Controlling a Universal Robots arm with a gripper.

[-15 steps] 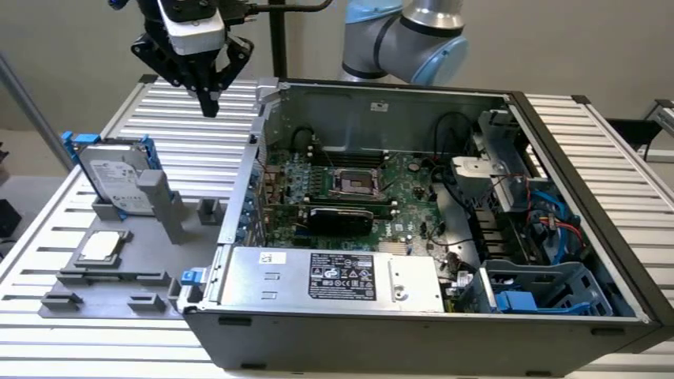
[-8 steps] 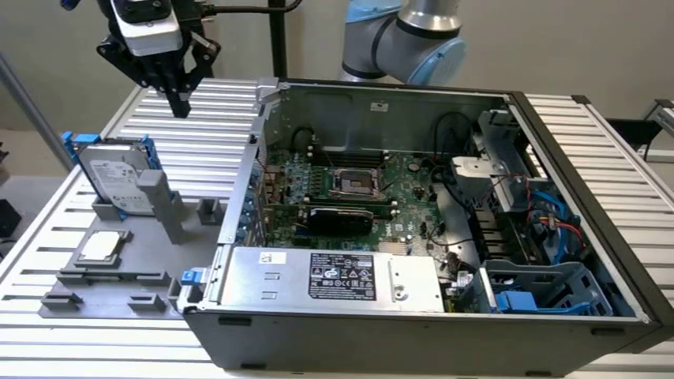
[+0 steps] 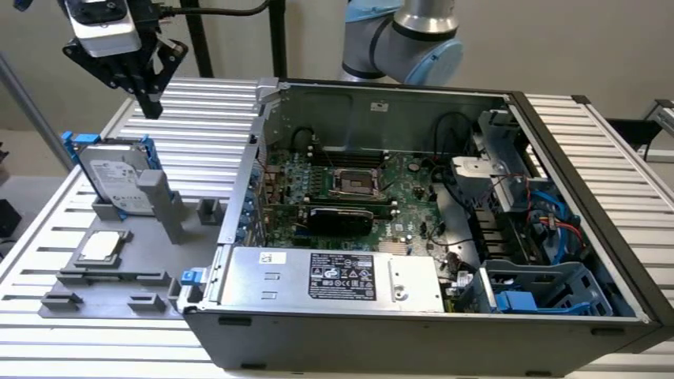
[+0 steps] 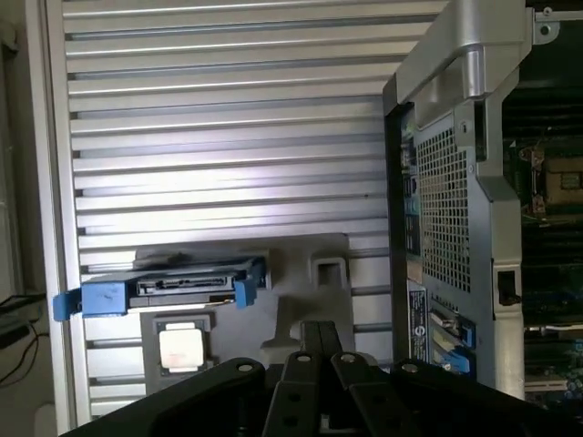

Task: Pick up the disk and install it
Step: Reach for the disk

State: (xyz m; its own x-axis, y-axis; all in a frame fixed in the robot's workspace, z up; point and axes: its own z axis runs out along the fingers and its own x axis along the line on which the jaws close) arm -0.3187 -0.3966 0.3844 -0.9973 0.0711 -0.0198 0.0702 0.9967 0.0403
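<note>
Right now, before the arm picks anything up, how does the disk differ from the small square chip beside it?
Pose: the disk stands on edge, while the chip lies flat.
Size and shape: the disk is larger and rectangular; the chip is small and square.
Frame: the disk has a blue carrier around it; the chip has none.
Both are silver-grey and sit on the grey fixture.

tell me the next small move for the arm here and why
Probably shift the end effector over the disk and lower toward it. It hangs high, empty and shut, not right over the disk, which stands on edge in its grey stand, not yet picked up.
</note>
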